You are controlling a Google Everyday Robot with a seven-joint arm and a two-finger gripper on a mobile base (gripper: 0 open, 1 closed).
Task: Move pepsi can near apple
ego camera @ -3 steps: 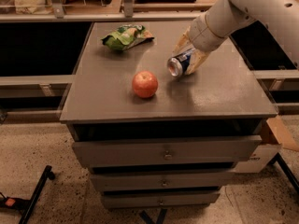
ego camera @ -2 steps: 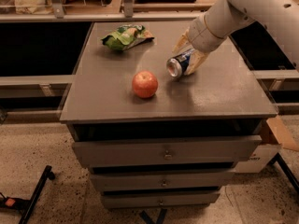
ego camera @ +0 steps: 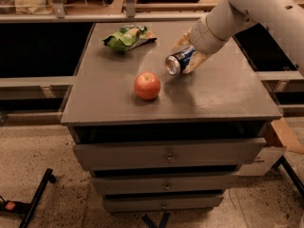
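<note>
The pepsi can (ego camera: 179, 61) is blue with a silver end facing the camera. It lies tilted on its side, between the opening fingers of my gripper (ego camera: 188, 54), close to the grey cabinet top (ego camera: 213, 91). The gripper comes in from the upper right on a white arm and is opening around the can. The red-orange apple (ego camera: 147, 85) stands on the cabinet top, a short way to the lower left of the can, apart from it.
A green snack bag (ego camera: 128, 36) lies at the back left of the top. The cabinet has several drawers (ego camera: 168, 153) below. A cardboard box (ego camera: 275, 146) stands on the floor at the right. Shelving runs behind.
The can and gripper have shifted slightly to the left, toward the apple. The apple and bag have not moved.
</note>
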